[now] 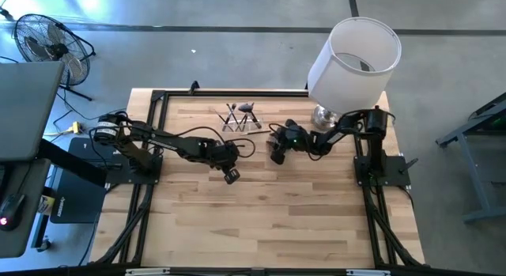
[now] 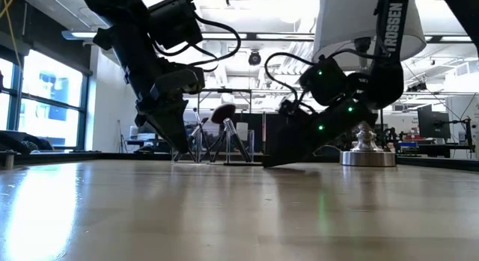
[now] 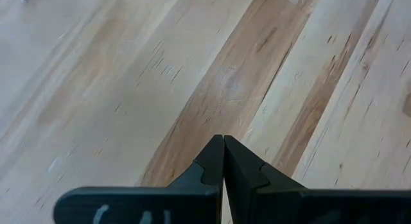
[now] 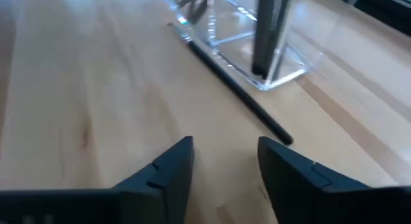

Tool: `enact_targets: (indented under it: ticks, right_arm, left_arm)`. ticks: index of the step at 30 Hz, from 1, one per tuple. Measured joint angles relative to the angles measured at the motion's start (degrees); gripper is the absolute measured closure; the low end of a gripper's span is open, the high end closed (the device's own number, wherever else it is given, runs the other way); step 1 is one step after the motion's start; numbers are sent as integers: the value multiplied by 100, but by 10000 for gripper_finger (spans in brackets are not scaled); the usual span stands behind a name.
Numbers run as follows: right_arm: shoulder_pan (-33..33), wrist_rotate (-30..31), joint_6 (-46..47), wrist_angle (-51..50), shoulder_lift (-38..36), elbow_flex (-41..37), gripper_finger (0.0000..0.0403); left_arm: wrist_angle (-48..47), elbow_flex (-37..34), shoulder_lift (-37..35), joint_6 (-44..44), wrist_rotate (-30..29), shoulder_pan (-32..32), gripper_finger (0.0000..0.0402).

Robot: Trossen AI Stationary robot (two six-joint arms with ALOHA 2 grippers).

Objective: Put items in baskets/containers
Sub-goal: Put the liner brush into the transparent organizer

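The right gripper (image 4: 221, 163) hangs low over the table (image 1: 277, 221) with its fingers (image 4: 168, 165) parted by a moderate gap and nothing between them. Just ahead of its tips lies one loose brush (image 4: 239, 94), a thin dark handle flat on the wood, running aslant from the foot of the holder (image 4: 257, 51) toward the gripper. The brush's far end touches or sits right against the holder's base (which of the two cannot be told). The holder is clear plastic, standing upright beyond the brush, with several dark handles inside it; from overhead it shows as a small cluster of brushes (image 1: 241, 114) fanned outward, left of and beyond the right gripper (image 1: 278, 153). From table height one fluffy round head (image 2: 223, 113) pokes up among the leaning handles.

The left gripper (image 3: 223, 147) is pressed fully together, empty, its tips pointed down at bare wood. It sits to the left of the right gripper and nearer the front of the table (image 1: 231, 175), well apart from the holder.

A big white lampshade (image 1: 353, 62) on a silver base (image 2: 367, 149) stands behind the right arm.
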Motion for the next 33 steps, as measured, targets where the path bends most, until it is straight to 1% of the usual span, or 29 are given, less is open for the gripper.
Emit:
enact_targets:
  ticks: [2,6,9,12,14,17,20,21,25,26,27,28,30,33]
  right_arm:
    - [-39,109,309,-3,67,18,225]
    - [-23,289,515,-54,70,-29,203]
    - [22,415,624,-130,60,-29,197]
    - [46,916,647,-140,66,-29,196]
    - [-32,1043,583,-70,75,-32,196]
    - [-165,767,232,-59,76,52,196]
    - [-279,670,-46,-65,148,205,196]
    - [-331,544,-154,-63,193,265,196]
    - [-549,-544,-543,-162,439,496,200]
    - [-537,-574,-690,-228,440,498,202]
    - [-497,-494,-833,-324,434,508,206]
    - [-483,-552,-901,-384,434,512,211]
    - [-481,-880,-856,-512,431,523,226]
    - [-385,-966,-656,-645,423,526,264]
  left_arm:
    - [-5,0,0,-2,44,1,401]
    - [-4,0,0,-60,151,2,401]
    - [2,0,0,-163,153,2,401]
    - [15,0,0,-177,153,2,401]
    - [13,0,0,-176,152,1,401]
    - [17,0,0,-178,68,2,401]
    - [60,0,0,-173,4,2,401]
    - [78,0,0,-173,-6,2,401]
    - [175,0,-1,-167,-46,2,401]
    - [169,0,-2,-166,-46,0,401]
    - [166,0,-2,-166,-46,1,401]
    - [166,0,-2,-164,-46,2,401]
    - [168,0,-4,-160,-44,2,401]
    - [175,0,-4,-163,-17,2,401]
